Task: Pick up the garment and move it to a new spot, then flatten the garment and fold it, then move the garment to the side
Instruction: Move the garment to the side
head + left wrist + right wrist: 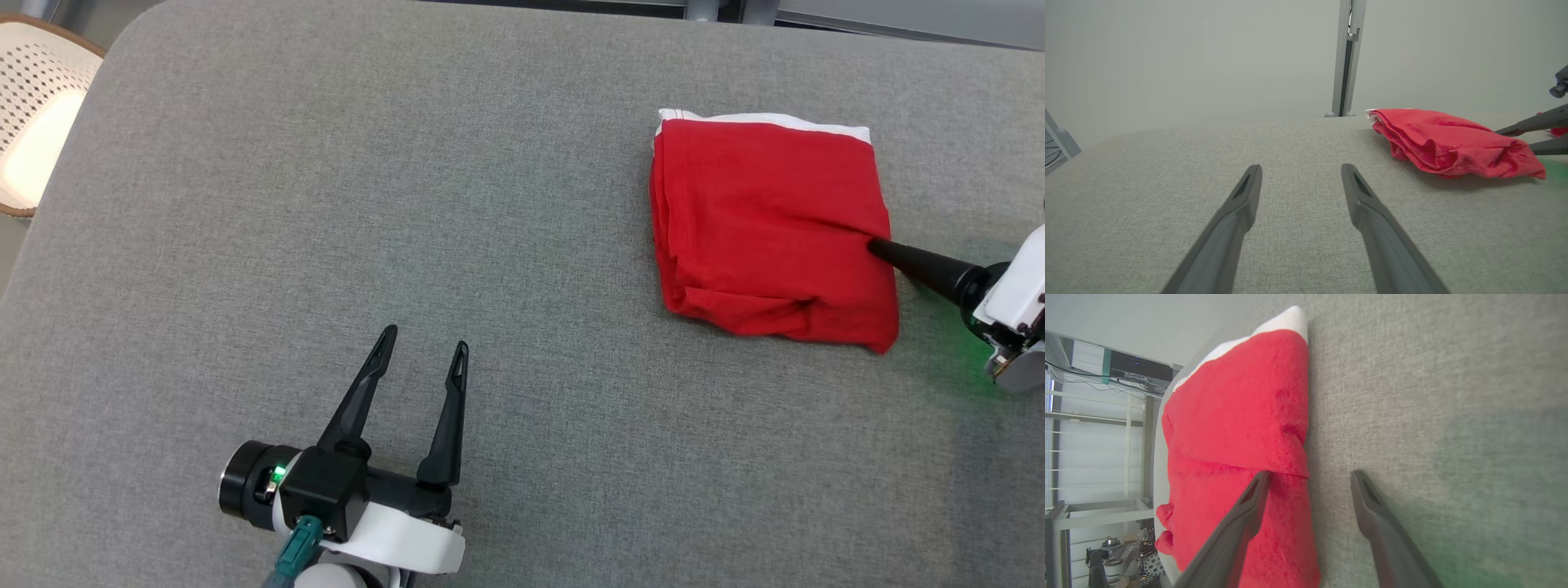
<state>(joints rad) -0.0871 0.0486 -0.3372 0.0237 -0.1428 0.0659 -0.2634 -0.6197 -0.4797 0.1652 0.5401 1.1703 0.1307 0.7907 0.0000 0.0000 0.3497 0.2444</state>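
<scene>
Two grippers work over a grey, woven-fabric tabletop (490, 204). At far left, a pale perforated basket (37, 106) sits past the tabletop's rounded corner. At lower left, the left gripper (426, 336) has its tapered dark fingers spread wide and empty. Right of centre lies the garment (767, 220), soft red cloth folded into a rumpled square with a white band along its far edge. The right gripper (1310, 473) is also spread wide, holding nothing. The right wrist view reveals one finger over the garment's edge, the other over bare tabletop.
</scene>
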